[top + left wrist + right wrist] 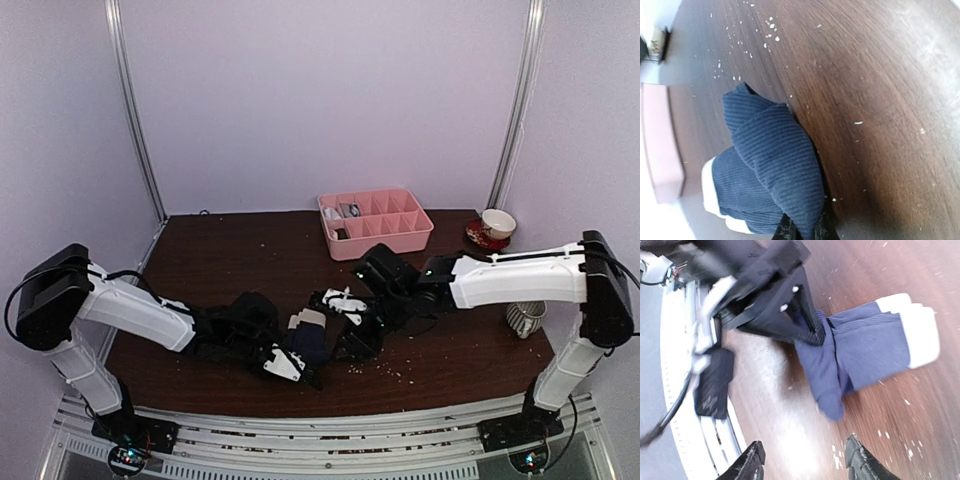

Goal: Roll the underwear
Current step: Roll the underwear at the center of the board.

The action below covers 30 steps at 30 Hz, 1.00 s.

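navy ribbed cloth boxer briefs (308, 343) lie bunched on the dark wooden desk (220, 260), on the arm-base side of the pink plastic compartment tray (380, 238) and well apart from it. the long axis runs toward and away from the tray: cream-white waistband (920, 335) at the tray end, loose leg end opposite. left claw (811, 331) is pressed together, pinching that leg end. right claw (805, 462) hangs just beside the cloth, fingers spread, holding nothing. left arm has the cloth, so the roll looks set to run from its pinch tray-ward, toward the waistband.
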Motion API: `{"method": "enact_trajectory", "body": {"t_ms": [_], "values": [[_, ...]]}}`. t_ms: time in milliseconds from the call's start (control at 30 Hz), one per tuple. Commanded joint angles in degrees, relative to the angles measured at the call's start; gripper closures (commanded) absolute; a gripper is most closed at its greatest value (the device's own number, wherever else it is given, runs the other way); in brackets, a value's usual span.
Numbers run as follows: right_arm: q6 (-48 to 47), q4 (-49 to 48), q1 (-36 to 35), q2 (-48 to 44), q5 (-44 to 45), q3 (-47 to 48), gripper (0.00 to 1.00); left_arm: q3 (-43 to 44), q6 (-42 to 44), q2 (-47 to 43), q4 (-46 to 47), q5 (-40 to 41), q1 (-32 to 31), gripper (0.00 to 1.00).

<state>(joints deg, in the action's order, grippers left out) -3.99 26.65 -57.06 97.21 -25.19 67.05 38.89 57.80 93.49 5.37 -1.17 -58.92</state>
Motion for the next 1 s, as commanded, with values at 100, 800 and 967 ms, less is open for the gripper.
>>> {"method": "enact_trajectory", "body": {"t_ms": [100,800,967], "values": [[0.81,-8.77,-4.68,-19.25,16.34,-15.18,0.40,9.03,-5.34,6.56,-24.53,-17.40,6.95,1.00],[-21.70,-18.73,-24.24,2.34,51.48,-8.96,0.37,44.20,-1.47,36.46,-64.12,-42.98,22.00,1.00],[-25.58,-19.06,-21.50,8.87,51.64,-4.26,0.36,46.65,-0.80,39.06,-66.36,-44.67,23.92,1.00]]}}
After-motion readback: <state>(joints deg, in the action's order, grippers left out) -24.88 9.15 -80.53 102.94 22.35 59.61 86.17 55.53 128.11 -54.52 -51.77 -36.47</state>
